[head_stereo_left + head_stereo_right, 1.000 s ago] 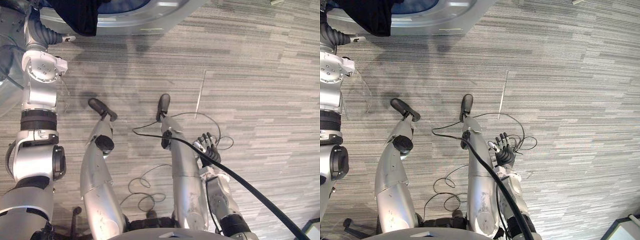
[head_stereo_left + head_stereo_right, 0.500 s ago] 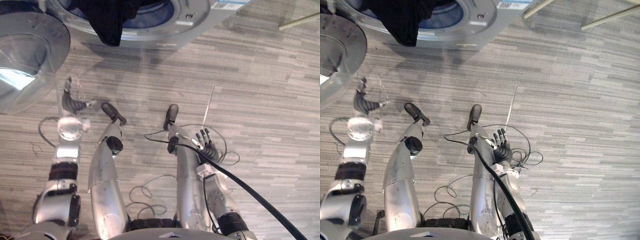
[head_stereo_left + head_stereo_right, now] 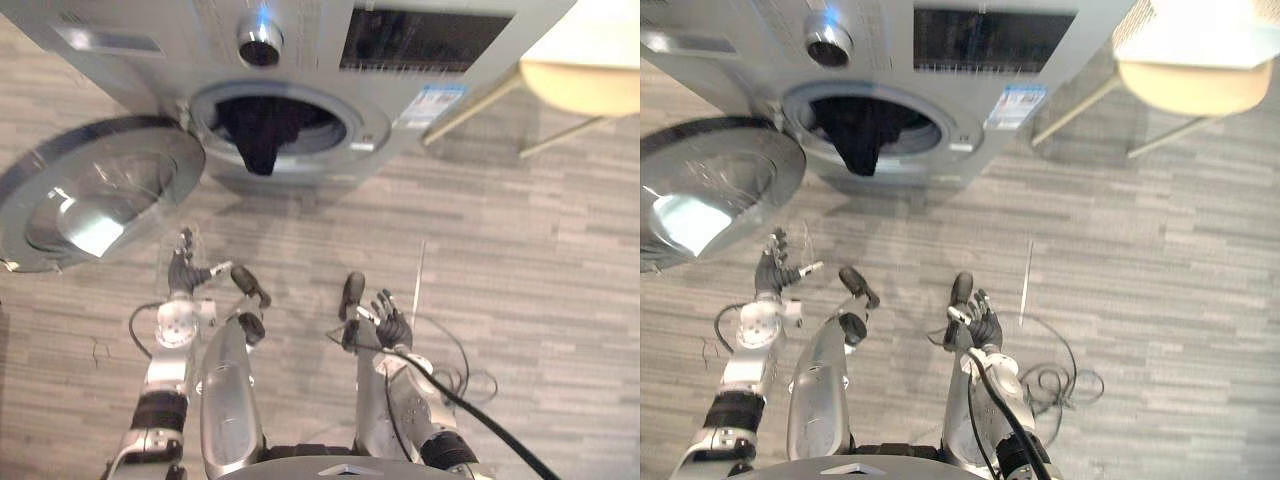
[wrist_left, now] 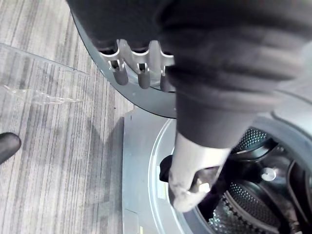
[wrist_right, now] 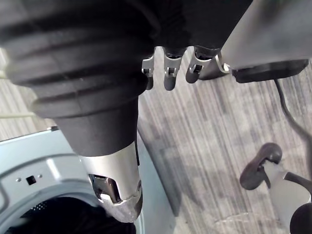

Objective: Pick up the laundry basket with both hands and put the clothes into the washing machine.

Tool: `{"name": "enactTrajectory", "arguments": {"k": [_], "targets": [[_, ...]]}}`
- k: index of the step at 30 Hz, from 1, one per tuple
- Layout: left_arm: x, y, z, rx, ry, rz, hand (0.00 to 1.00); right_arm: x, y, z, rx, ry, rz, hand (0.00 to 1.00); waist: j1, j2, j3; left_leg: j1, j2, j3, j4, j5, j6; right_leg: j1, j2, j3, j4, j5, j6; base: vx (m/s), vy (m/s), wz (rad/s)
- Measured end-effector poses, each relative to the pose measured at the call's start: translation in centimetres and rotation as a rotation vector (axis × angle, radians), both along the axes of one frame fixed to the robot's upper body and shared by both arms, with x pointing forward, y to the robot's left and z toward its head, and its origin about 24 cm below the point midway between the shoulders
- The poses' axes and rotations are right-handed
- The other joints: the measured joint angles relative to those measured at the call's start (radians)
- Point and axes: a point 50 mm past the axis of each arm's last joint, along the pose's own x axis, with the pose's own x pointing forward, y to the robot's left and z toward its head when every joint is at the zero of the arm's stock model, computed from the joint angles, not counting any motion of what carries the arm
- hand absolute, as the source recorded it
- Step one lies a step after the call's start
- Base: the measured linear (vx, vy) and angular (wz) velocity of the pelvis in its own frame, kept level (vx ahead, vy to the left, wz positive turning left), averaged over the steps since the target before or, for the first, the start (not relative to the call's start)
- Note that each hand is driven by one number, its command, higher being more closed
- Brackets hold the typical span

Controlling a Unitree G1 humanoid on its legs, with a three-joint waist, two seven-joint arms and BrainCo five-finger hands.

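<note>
Where clothes lie: dark garment (image 3: 258,140) in washing machine (image 3: 310,60) mouth, well beyond left hand (image 3: 182,272); long axis droops over lip toward floor.
Left hand: fingers relaxed, empty.
Right hand (image 3: 390,322): fingers spread, empty.

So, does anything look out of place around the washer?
Yes: a dark garment hangs out of the washing machine over the opening's lower rim, not fully inside. Its door stands open. The left robot hand and right robot hand are open, holding nothing.

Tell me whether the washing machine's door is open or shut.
Open: the door stands swung out left of the washing machine, whose bared drum mouth has dark clothing hanging over its rim.
</note>
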Motion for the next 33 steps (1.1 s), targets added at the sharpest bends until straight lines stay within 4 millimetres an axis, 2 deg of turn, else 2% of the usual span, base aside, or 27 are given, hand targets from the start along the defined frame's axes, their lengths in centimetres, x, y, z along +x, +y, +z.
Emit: {"name": "enactTrajectory", "arguments": {"k": [4, 7, 9, 10, 11, 12, 13, 14, 15, 16, 17, 18, 19, 20, 21, 22, 25, 31, 33], "targets": [[-2.2, -0.9, -2.9, -0.053, 0.111, -0.015, 0.00, -1.4, -0.3, -2.0, -0.041, 0.109, 0.007, 0.00, 0.002, 0.009, -0.059, 0.111, -0.026, -0.005, -0.052, -0.008, -0.005, 0.114, -0.011, -0.023, -0.024, -0.009, 0.007, 0.05, -0.050, 0.11], [-3.6, -1.3, -4.1, -0.116, 0.147, 0.011, 0.00, -2.1, -0.7, -2.7, -0.045, 0.153, -0.012, 0.00, 0.001, 0.018, -0.081, 0.168, -0.045, -0.032, -0.090, -0.001, -0.017, 0.186, -0.016, -0.055, -0.025, -0.024, 0.006, 0.03, -0.054, 0.35], [-4.7, -1.5, -5.2, -0.172, 0.183, 0.036, 0.00, -3.0, -1.4, -3.7, -0.060, 0.207, -0.034, 0.00, 0.002, 0.025, -0.108, 0.227, -0.079, -0.064, -0.173, 0.014, -0.050, 0.259, -0.031, -0.109, -0.049, -0.037, 0.010, 0.04, -0.031, 0.75], [-5.0, -1.4, -5.7, -0.195, 0.204, 0.048, 0.00, -4.0, -1.5, -4.5, -0.073, 0.260, -0.035, 0.00, 0.001, 0.010, -0.137, 0.246, -0.107, -0.076, -0.190, 0.025, -0.058, 0.285, -0.064, -0.135, -0.077, -0.039, 0.007, 0.07, 0.012, 0.59], [-5.3, -1.3, -6.1, -0.205, 0.217, 0.058, 0.00, -4.5, -1.7, -4.8, -0.081, 0.281, -0.036, 0.00, 0.009, 0.004, -0.143, 0.244, -0.111, -0.108, -0.132, 0.022, -0.028, 0.294, -0.077, -0.141, -0.076, -0.040, 0.008, 0.09, -0.014, 0.44], [-6.3, -1.3, -7.1, -0.228, 0.265, 0.079, 0.00, -5.3, -2.4, -5.2, -0.113, 0.309, -0.038, 0.00, 0.020, 0.016, -0.167, 0.273, -0.105, -0.168, -0.050, -0.007, -0.021, 0.315, -0.082, -0.148, -0.071, -0.043, 0.014, 0.09, -0.017, 0.21], [-7.3, -1.6, -8.2, -0.258, 0.313, 0.095, 0.00, -5.7, -3.3, -5.3, -0.137, 0.322, -0.056, 0.00, 0.014, 0.032, -0.191, 0.311, -0.119, -0.194, -0.080, -0.060, -0.035, 0.336, -0.084, -0.160, -0.058, -0.050, 0.027, 0.07, -0.004, 0.22], [-7.5, -1.7, -8.5, -0.274, 0.326, 0.099, 0.00, -6.1, -3.7, -5.5, -0.148, 0.341, -0.059, 0.00, 0.011, 0.037, -0.205, 0.317, -0.126, -0.199, -0.095, -0.057, -0.033, 0.348, -0.093, -0.172, -0.065, -0.049, 0.026, 0.05, 0.055, 0.46], [-8.2, -2.1, -9.1, -0.295, 0.356, 0.104, 0.00, -7.2, -4.4, -6.0, -0.166, 0.384, -0.072, 0.00, 0.006, 0.042, -0.246, 0.324, -0.149, -0.219, -0.140, -0.039, -0.033, 0.370, -0.102, -0.196, -0.096, -0.034, 0.020, 0.10, 0.059, 0.61], [-8.8, -2.0, -9.5, -0.304, 0.373, 0.112, 0.00, -8.3, -4.0, -6.6, -0.152, 0.424, -0.083, 0.00, -0.001, 0.018, -0.283, 0.337, -0.170, -0.211, -0.167, -0.058, -0.048, 0.394, -0.124, -0.231, -0.152, 0.001, 0.029, 0.13, 0.062, 0.61], [-9.1, -1.9, -9.6, -0.304, 0.381, 0.111, 0.00, -8.6, -4.0, -6.8, -0.138, 0.437, -0.102, 0.00, 0.000, 0.005, -0.283, 0.327, -0.167, -0.213, -0.094, -0.071, -0.020, 0.409, -0.137, -0.242, -0.162, 0.011, 0.032, 0.12, 0.076, 0.33], [-9.4, -2.1, -10.0, -0.313, 0.398, 0.104, 0.00, -9.2, -4.3, -7.1, -0.125, 0.462, -0.134, 0.00, 0.005, 0.003, -0.287, 0.318, -0.138, -0.250, 0.101, -0.125, -0.018, 0.429, -0.149, -0.244, -0.154, 0.021, 0.049, 0.03, 0.123, 0.06], [-10.5, -2.6, -10.8, -0.329, 0.442, 0.106, 0.00, -9.9, -5.1, -7.4, -0.130, 0.489, -0.160, 0.00, 0.000, 0.020, -0.302, 0.318, -0.121, -0.320, 0.165, -0.182, -0.076, 0.446, -0.141, -0.243, -0.159, 0.022, 0.057, -0.01, 0.108, -0.06], [-11.0, -2.8, -11.2, -0.337, 0.466, 0.104, 0.00, -10.3, -5.5, -7.5, -0.130, 0.504, -0.177, 0.00, -0.003, 0.035, -0.313, 0.318, -0.127, -0.350, 0.161, -0.206, -0.086, 0.451, -0.130, -0.241, -0.168, 0.022, 0.058, -0.04, 0.188, 0.10], [-11.7, -3.0, -11.9, -0.338, 0.504, 0.098, 0.00, -11.0, -5.9, -7.8, -0.124, 0.536, -0.200, 0.00, -0.023, 0.045, -0.344, 0.332, -0.154, -0.375, 0.099, -0.232, -0.068, 0.455, -0.128, -0.242, -0.198, 0.032, 0.058, -0.03, 0.177, 0.30], [-12.0, -2.6, -12.1, -0.318, 0.526, 0.088, 0.00, -11.5, -5.5, -8.2, -0.101, 0.562, -0.215, 0.00, -0.036, 0.018, -0.348, 0.346, -0.192, -0.381, 0.034, -0.206, -0.056, 0.455, -0.143, -0.239, -0.217, 0.040, 0.053, -0.05, 0.184, 0.40], [-12.8, -2.2, -12.5, -0.283, 0.564, 0.055, 0.00, -12.5, -5.0, -8.7, -0.078, 0.601, -0.230, 0.00, -0.041, -0.020, -0.360, 0.349, -0.233, -0.372, -0.028, -0.175, -0.046, 0.429, -0.151, -0.189, -0.245, 0.056, 0.027, -0.08, 0.067, 0.09], [-13.4, -2.6, -13.0, -0.263, 0.605, 0.004, 0.00, -12.4, -4.4, -8.8, -0.067, 0.615, -0.211, 0.00, -0.034, -0.031, -0.357, 0.370, -0.238, -0.304, -0.060, -0.157, -0.041, 0.421, -0.140, -0.142, -0.307, 0.098, -0.035, -0.08, 0.031, -0.32], [-13.5, -2.3, -13.0, -0.250, 0.612, 0.007, 0.00, -12.2, -4.2, -8.8, -0.071, 0.613, -0.193, 0.00, -0.035, -0.047, -0.349, 0.380, -0.230, -0.283, -0.061, -0.161, -0.036, 0.418, -0.128, -0.145, -0.305, 0.078, -0.116, -0.07, 0.033, -0.39]]}}
